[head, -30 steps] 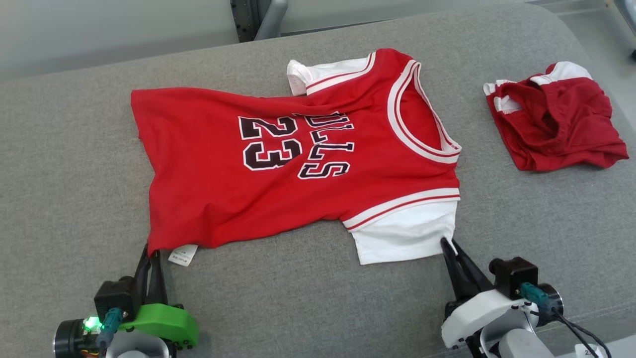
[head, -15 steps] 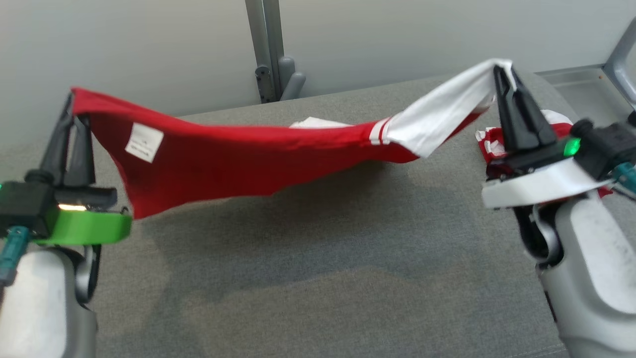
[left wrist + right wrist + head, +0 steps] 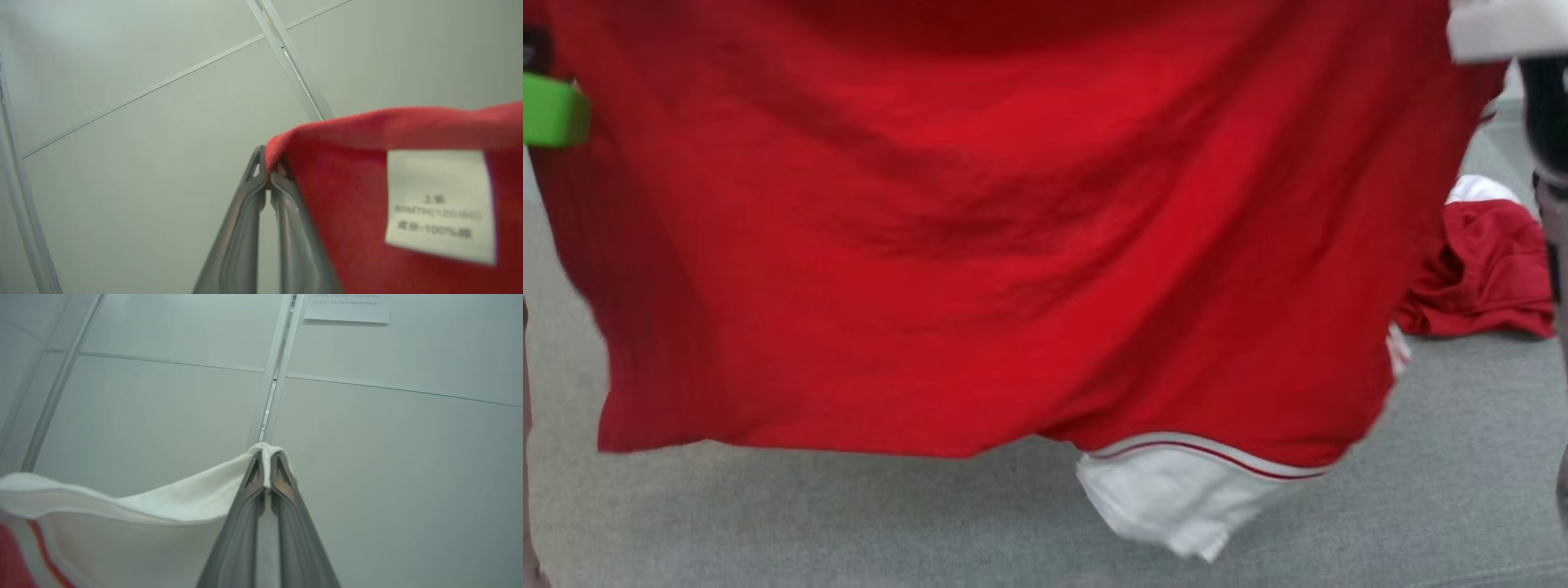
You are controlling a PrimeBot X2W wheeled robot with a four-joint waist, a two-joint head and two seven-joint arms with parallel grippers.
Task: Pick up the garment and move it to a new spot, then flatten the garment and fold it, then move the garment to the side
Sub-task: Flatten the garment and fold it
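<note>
- Red jersey with white sleeves (image 3: pixel 1013 245) hangs like a curtain across the head view, above the grey fabric surface (image 3: pixel 768 523); we should steer it clear of the crumpled red-and-white garment (image 3: pixel 1486 278) on the right.
- Left wrist view: our left gripper (image 3: pixel 267 173) is pinched tight on the red hem corner, beside the white care label (image 3: pixel 439 204).
- Right wrist view: our right gripper (image 3: pixel 266 467) is clamped on a white sleeve edge; we judge that level, taut hands and a slow lowering will lay it flat.
</note>
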